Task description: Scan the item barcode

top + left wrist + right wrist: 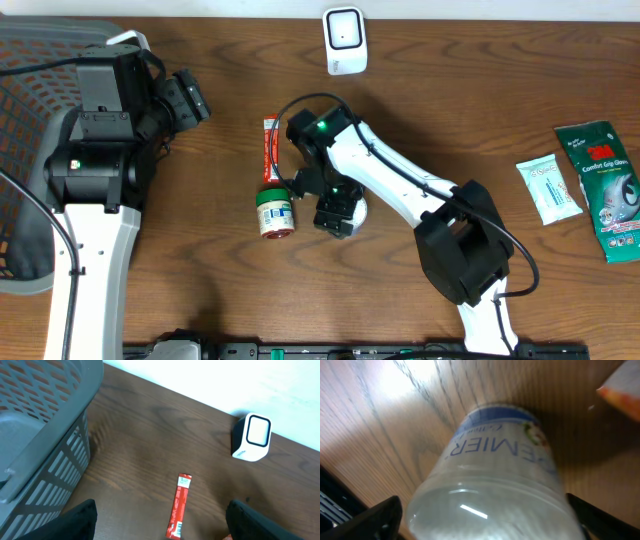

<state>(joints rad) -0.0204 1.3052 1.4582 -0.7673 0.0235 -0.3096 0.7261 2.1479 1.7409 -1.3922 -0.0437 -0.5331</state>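
A white-lidded container with a blue-and-white label stands on the wooden table, filling the right wrist view. My right gripper [485, 522] is open, with one black finger on each side of the container. From overhead the right gripper [335, 212] covers most of the container [358, 210]. The white barcode scanner [343, 40] stands at the table's far edge. My left gripper [190, 98] hovers open and empty beside the basket, well left of the container. In its own view the left gripper [167, 527] looks down on a red stick sachet [179, 506] and the scanner [252, 437].
A small jar [275, 212] with a green lid and white label lies just left of the right gripper. The red sachet [268, 150] lies above it. A grey mesh basket [30, 150] fills the left side. A white packet [548, 190] and a green packet [605, 190] lie far right.
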